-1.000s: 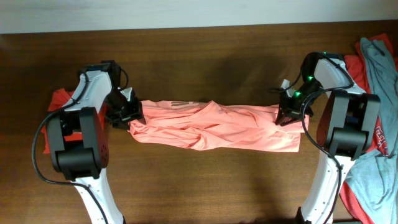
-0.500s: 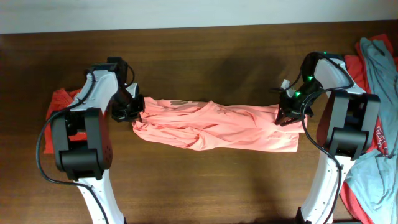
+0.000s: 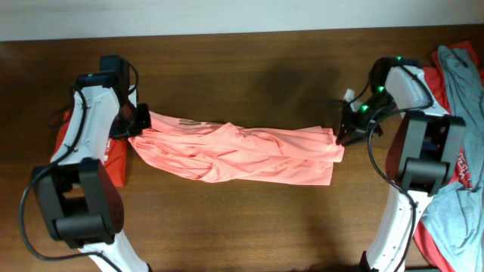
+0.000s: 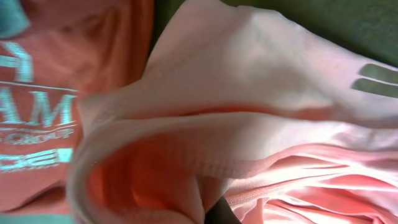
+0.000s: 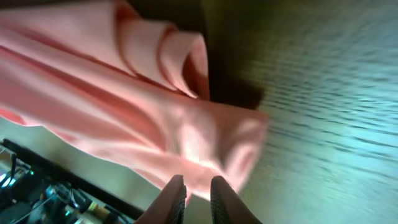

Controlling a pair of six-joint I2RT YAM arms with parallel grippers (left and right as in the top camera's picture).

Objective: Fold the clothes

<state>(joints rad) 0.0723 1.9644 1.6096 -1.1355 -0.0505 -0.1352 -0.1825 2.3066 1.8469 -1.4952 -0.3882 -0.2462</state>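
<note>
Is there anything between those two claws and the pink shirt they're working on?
Nothing visible. The left gripper pinches one end of the pink shirt and the right gripper is partly open near the other; the cloth stretches between them.

Robot handling lab: a two-arm rig at a table.
A white-and-black left arm (image 3: 79, 143) and a matching right arm (image 3: 412, 91) stand at a bare dark brown wooden worktop (image 3: 249, 227) against a plain pale wall (image 3: 227, 15). A salmon-pink T-shirt (image 3: 242, 151) stretches between them, and a grey-blue T-shirt (image 3: 463, 68) is heaped at the edge.
</note>
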